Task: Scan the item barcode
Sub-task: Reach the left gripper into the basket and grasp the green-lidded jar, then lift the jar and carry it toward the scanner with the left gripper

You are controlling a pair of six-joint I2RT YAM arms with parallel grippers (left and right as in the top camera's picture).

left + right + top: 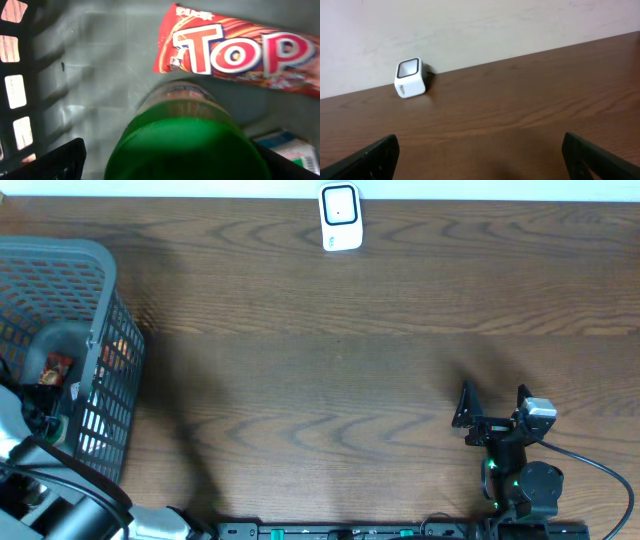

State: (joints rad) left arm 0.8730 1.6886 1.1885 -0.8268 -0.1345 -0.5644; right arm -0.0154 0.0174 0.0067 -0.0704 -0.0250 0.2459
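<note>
1. Left gripper (170,167) is spread wide, down inside the basket (60,255) at 9 o'clock, poised over a green-lidded jar (185,145). Nothing is pinched.
2. Jar sits centred between the fingers, so it is the likely pick. Red wrapper (240,52) lies at its 1 o'clock, box (290,147) at 4.
3. Scanner (340,217) stands at the table's 12 o'clock, window facing the arms.
4. Right gripper (493,405) is spread and empty at 5 o'clock, likely kept out of the way.

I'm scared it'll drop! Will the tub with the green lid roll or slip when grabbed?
Probably stiff: the tub looks like hard plastic, so it shouldn't squash. Its round, shiny side may slip a little in the open left gripper. Being round, it could roll in the basket if knocked over.
</note>
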